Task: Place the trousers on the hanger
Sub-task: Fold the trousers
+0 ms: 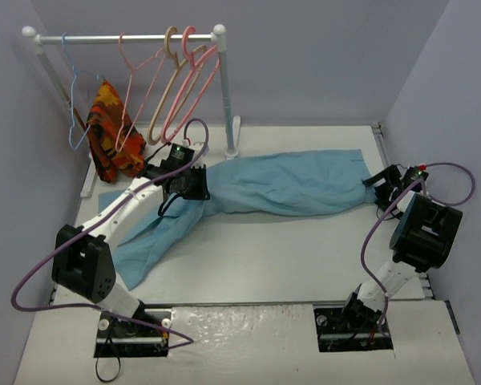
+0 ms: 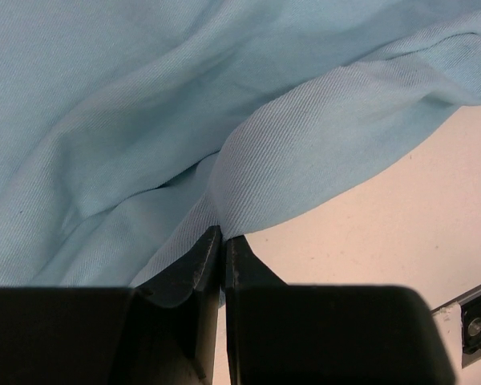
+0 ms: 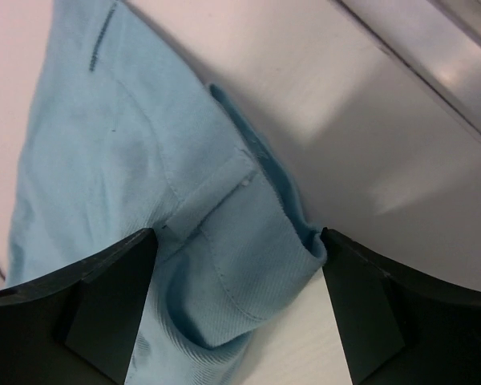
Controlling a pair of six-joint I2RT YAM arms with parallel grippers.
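I saw the trousers point(image 2: 144, 104) were matt, finely ribbed twill cloth, and the table point(image 3: 401, 104) smooth with a dull sheen.

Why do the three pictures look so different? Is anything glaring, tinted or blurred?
Top external view: soft, even light, sharp throughout, with only faint shadows beside the trousers. Left wrist view: the cloth's weave is crisp, the table looks pinkish, and the left gripper is almost a black silhouette. Right wrist view: white glare patches lie on the table, and the right gripper is dark and soft-edged.
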